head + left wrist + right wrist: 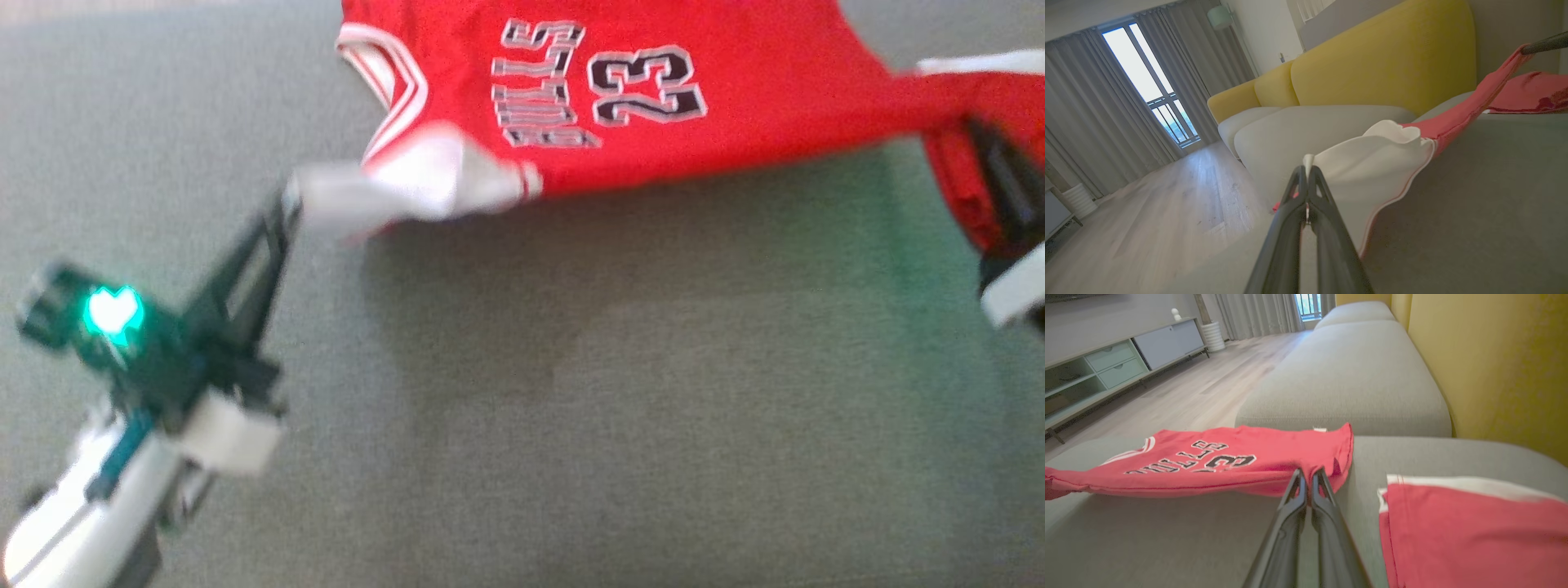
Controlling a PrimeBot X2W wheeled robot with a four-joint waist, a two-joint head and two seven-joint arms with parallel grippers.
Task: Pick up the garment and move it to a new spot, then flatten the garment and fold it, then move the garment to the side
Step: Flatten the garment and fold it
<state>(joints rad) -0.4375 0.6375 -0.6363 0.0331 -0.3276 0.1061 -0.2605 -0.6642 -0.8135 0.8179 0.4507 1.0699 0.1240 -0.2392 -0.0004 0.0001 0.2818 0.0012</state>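
The garment is a red jersey (735, 90) with "BULLS 23" in black and white letters and white trim. It hangs stretched between both grippers, a little above the grey sofa seat (653, 408). My left gripper (292, 192) is shut on its white end, which bunches at the fingertips in the left wrist view (1306, 169). My right gripper (976, 131) is shut on the red edge at the other end, where the jersey (1229, 457) meets the closed tips (1308, 473). The far side of the jersey rests on the seat.
A second red cloth with a white band (1470, 531) lies on the seat just right of my right gripper. The yellow sofa backrest (1494, 355) rises behind. Another grey cushion (1351, 375) continues the sofa, with wooden floor (1167, 204) and a low cabinet (1106, 367) beyond.
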